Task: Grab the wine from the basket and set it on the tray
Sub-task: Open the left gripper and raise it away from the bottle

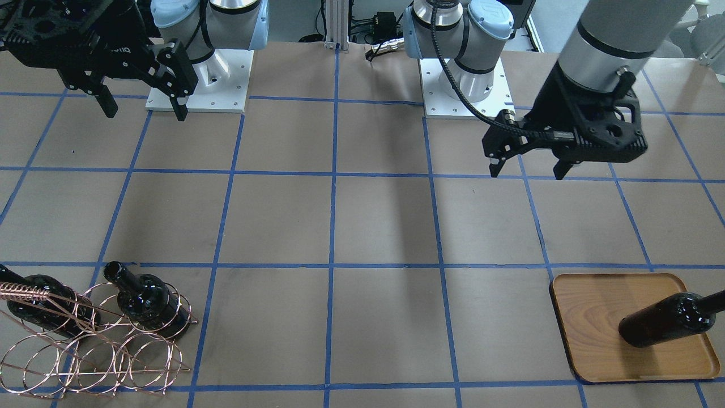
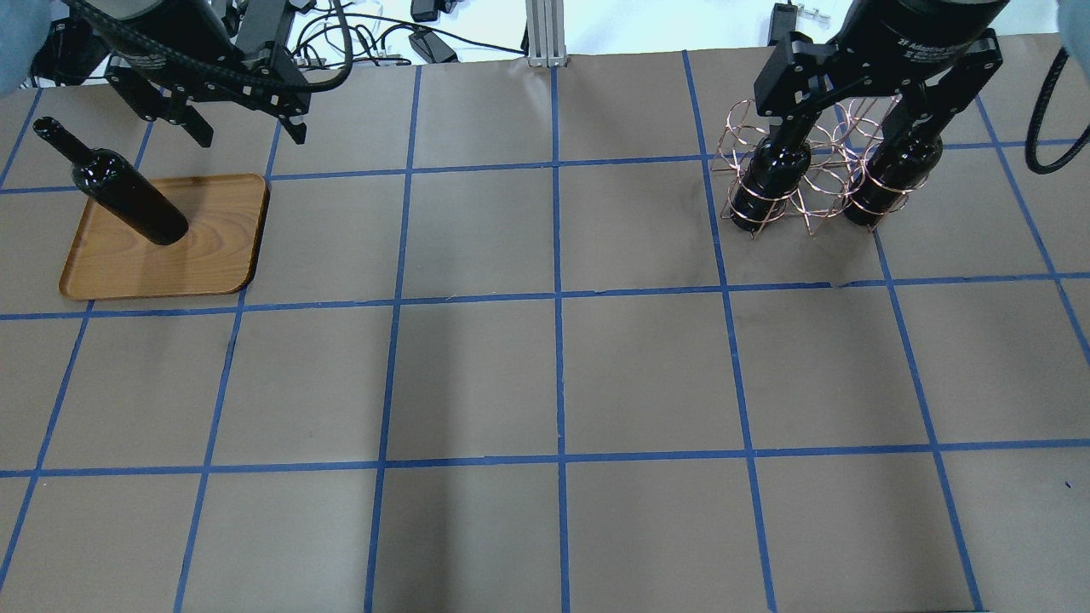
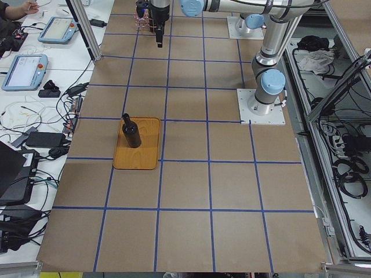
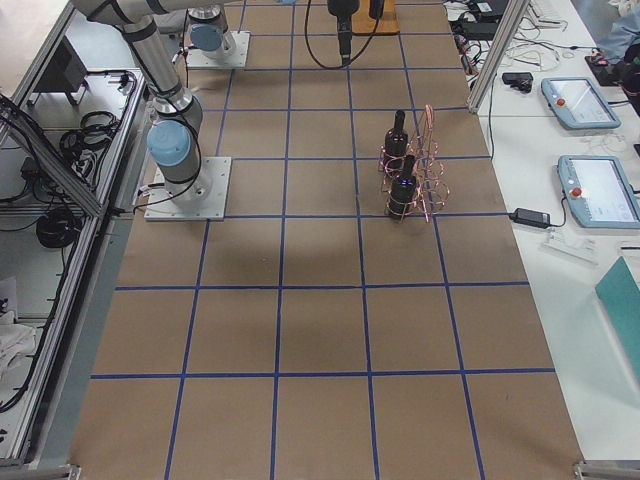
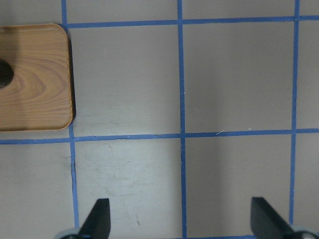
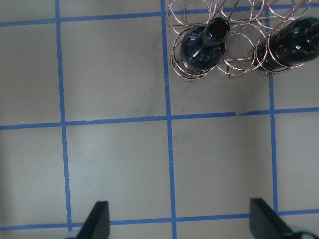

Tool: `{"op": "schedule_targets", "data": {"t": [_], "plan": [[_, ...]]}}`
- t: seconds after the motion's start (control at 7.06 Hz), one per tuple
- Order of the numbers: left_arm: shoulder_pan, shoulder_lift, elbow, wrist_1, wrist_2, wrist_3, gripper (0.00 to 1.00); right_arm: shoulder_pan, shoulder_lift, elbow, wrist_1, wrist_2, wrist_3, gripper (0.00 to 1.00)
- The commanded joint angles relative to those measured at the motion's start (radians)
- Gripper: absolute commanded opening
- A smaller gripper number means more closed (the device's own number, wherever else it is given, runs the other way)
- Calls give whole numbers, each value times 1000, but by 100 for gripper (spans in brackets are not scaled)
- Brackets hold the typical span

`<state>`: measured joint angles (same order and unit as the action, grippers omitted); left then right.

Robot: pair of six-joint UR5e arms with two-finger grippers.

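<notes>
Overhead exterior: brown table (image 2: pixel 553 375), blue tape grid (image 2: pixel 558 298), cables (image 2: pixel 383 34) beyond. Right gripper (image 2: pixel 854 123), spread wide, empty, hides necks of bottles (image 2: pixel 762 183) in basket (image 2: pixel 809 191). Left gripper (image 2: pixel 251 138) also spread wide, empty.

**Silver, blue and black machinery**

Both arms (image 1: pixel 600 51) are silver-grey tubes with pale blue joint caps (image 1: pixel 490 14), bolted to white square base plates (image 1: pixel 442 107). The left hand (image 1: pixel 528 170) and right hand (image 1: pixel 145 111) are matte black; a ribbed black cable (image 1: pixel 461 93) feeds the left.

On the right hand (image 2: pixel 856 132) — "2F Adaptive", rest blurred; nothing else legible.
</notes>
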<state>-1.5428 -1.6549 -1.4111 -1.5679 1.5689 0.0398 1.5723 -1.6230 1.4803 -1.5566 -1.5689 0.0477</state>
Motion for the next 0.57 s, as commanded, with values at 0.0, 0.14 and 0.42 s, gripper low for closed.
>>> {"op": "schedule_targets", "data": {"t": [0.0, 0.14, 0.42], "plan": [[-72, 26, -8, 2, 9, -72, 100, 0, -1, 1, 0, 1, 1, 100], [-72, 36, -8, 2, 11, -72, 100, 0, -1, 1, 0, 3, 1, 100], [-72, 66, -38, -14, 14, -67, 100, 0, -1, 1, 0, 3, 1, 100]]}}
